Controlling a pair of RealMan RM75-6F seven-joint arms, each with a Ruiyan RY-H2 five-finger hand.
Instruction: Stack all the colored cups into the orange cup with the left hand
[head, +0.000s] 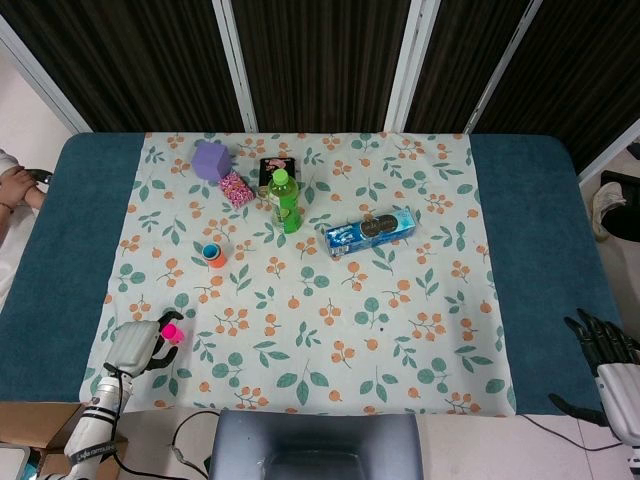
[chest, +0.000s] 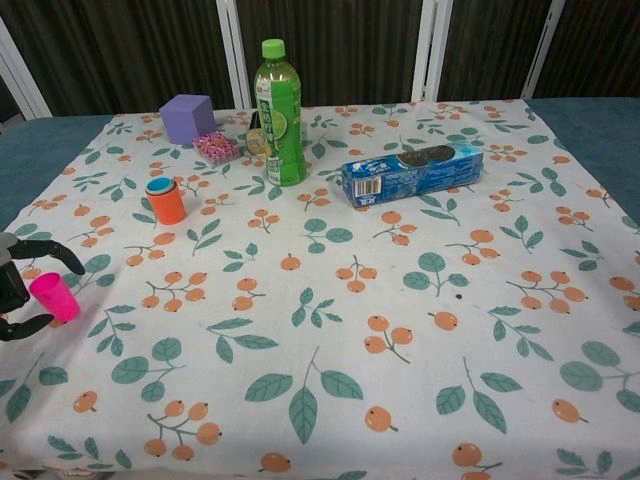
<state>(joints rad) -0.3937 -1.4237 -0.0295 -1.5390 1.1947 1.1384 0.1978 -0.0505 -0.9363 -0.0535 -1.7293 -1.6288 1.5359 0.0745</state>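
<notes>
Floral cloth covers the table (head: 60, 250). Well in front of the orange cup (chest: 166, 202), the left hand (head: 130, 348) has its fingers (chest: 45, 250) curled loosely around the pink cup (chest: 54, 296), seemingly not yet clamped; I'd close evenly, keeping it upright. The right hand (head: 605, 352) idles, fingers spread.

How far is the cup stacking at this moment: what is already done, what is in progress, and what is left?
Done: the orange cup already has a blue cup nested in it. In progress: the left hand is beside the pink cup, fingers around it, grip not yet certain. Left: carry the pink cup to the orange cup and drop it in.
</notes>
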